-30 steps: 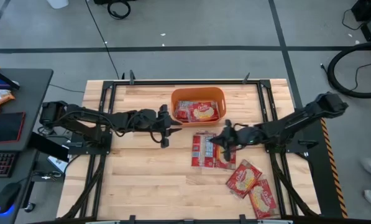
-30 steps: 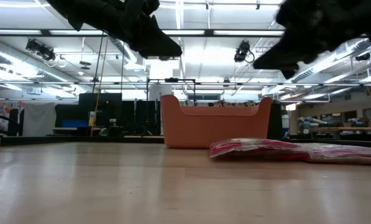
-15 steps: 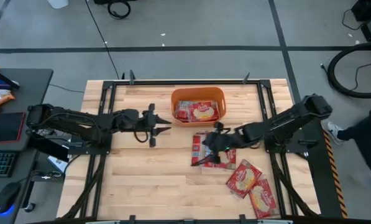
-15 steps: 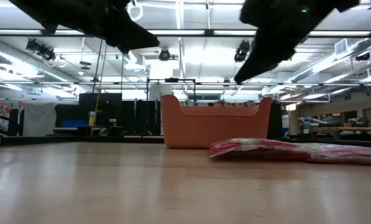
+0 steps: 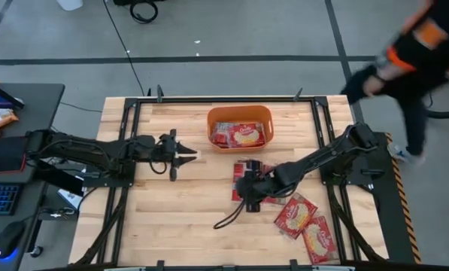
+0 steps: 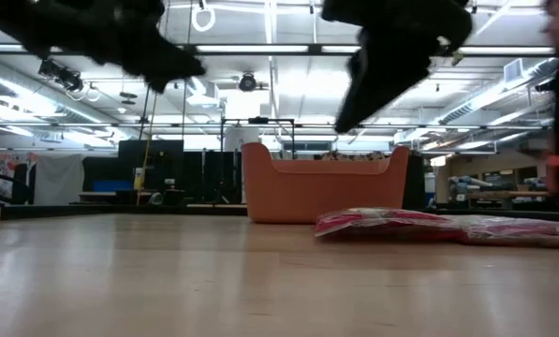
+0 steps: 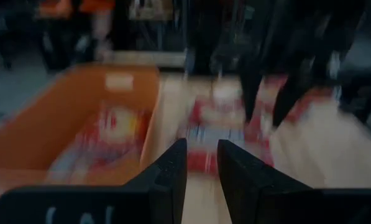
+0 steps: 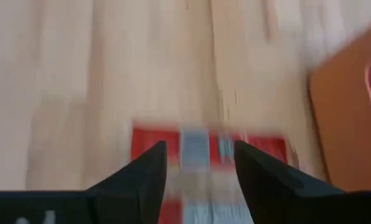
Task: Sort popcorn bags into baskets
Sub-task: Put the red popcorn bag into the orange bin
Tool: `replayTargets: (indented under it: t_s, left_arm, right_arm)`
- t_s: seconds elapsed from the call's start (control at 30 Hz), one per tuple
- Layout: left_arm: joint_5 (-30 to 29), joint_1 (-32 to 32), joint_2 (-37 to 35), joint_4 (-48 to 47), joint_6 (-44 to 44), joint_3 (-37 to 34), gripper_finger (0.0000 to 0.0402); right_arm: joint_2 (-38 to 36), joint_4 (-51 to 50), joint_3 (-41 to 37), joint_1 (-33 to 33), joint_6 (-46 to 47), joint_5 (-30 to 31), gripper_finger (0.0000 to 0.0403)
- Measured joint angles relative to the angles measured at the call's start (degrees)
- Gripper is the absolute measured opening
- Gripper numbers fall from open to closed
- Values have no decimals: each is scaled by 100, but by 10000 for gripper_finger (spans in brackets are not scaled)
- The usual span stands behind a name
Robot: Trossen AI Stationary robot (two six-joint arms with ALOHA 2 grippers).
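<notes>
The orange basket (image 5: pixel 239 111) stands at the table's far middle with popcorn bags (image 5: pixel 239 135) lying in it. More bags lie flat on the wood: one with its white label up (image 5: pixel 248 179) and three with the picture up (image 5: pixel 295 214), (image 5: pixel 318 242). My right gripper (image 5: pixel 245 197) hangs open above the label-up bag (image 8: pixel 194 144), slanting down, touching nothing. My left gripper (image 5: pixel 185 156) hovers left of the basket (image 7: pixel 61 118), pointing level toward the table's right. Its fingers (image 7: pixel 201 158) are slightly apart with nothing between them.
A person (image 5: pixel 416 45) moves past the table's far right corner. A desk with a keyboard and mouse (image 5: pixel 6 192) stands off the table's left edge. Bare wood lies across the near left part of the table (image 5: pixel 179 226).
My left gripper has drawn back from the basket toward the table's left edge, staying level. My right gripper has swung out toward the left and near side over the label-up bag and tipped downward. The bags have not moved. A person has walked up along the table's right side.
</notes>
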Motion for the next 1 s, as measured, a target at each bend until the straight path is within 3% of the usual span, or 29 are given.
replayTargets:
  t_s: [0.17,0.6,0.9,1.0]
  left_arm:
    - [-15,-141,-28,95,-57,-25,94]
    - [-120,-160,-23,239,97,-72,94]
    - [-125,-157,-33,85,97,-82,94]
    - [-125,-157,-31,84,96,-81,94]
  right_arm:
    - [-111,-567,62,155,601,21,197]
    - [-206,-340,-34,341,766,60,196]
    - [311,447,77,605,317,88,196]
    - [669,262,357,762,97,275,196]
